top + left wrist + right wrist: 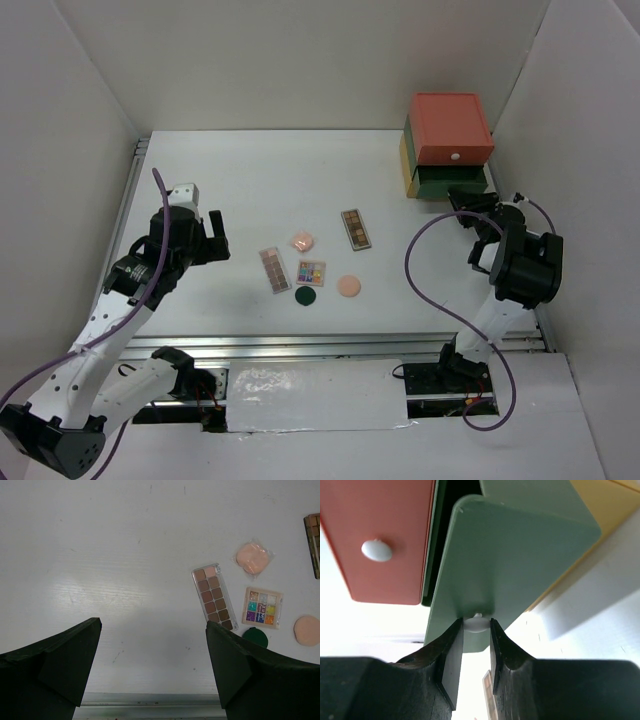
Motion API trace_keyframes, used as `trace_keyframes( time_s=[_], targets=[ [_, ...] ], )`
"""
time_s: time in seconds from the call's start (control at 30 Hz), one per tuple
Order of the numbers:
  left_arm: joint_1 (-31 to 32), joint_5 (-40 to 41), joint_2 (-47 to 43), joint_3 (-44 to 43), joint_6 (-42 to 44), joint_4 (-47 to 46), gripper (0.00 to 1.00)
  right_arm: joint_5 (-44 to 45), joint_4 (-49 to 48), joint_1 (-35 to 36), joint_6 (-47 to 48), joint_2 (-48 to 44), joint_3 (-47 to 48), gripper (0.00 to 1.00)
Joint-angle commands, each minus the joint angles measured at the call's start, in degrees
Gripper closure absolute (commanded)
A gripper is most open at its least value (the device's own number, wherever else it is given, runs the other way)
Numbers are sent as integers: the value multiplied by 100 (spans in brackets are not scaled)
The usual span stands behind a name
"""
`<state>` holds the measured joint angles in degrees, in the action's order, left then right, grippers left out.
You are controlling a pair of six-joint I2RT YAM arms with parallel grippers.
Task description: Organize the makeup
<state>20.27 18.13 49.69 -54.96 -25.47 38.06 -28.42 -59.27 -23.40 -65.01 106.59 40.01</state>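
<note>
Right wrist view, and here's the action: the right pincer (476, 632) has its two dark fingers nipped in on the small white knob (477, 623) at lower middle of the frame, nearly closed, with only the knob's width between them. That knob belongs to the green drawer (515, 560), which stands out in front of the red drawer (385, 530) at upper left, so it looks partly pulled out. The knob is the one sensible handle for opening it, I'd say, to make room for putting things away. Up to the top view: the drawer box (450, 125) sits at the upper right of the table (240, 180), and the makeup lies well apart from it, loose around the centre of the frame. There's a long brown palette (272, 270), the square colourful palette (311, 273) just beside it, a pink compact (303, 241) above them, the dark green compact (306, 296) below, a peach compact (348, 287) to the right, and a second long palette (356, 229) at the cluster's upper right. All six lie on the tabletop, none held. The left pincer (208, 238) hangs at centre left, fingers spread wide with nothing between them. Its own camera looks down on bare table with the cluster off to the right. That's a waiting pose by my reading, near enough for a first pick once the drawer is open.
</note>
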Motion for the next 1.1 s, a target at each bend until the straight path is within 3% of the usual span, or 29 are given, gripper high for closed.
trace_keyframes(
  time_s=[0.0, 0.77, 0.9, 1.07],
  targets=[
    [-32, -37, -30, 12, 113, -203, 1, -198, -639, -296, -231, -261, -449, 76],
    [-32, -2, -153, 47, 78, -185, 0, -418, -42, -613, -214, -1412, -1549, 71],
    [-32, -20, -144, 47, 78, -185, 1, -445, -24, -701, -222, -1474, -1663, 65],
    [-32, -55, -118, 47, 78, -177, 1, -506, 187, -710, -135, -1702, -1707, 47]
  ],
)
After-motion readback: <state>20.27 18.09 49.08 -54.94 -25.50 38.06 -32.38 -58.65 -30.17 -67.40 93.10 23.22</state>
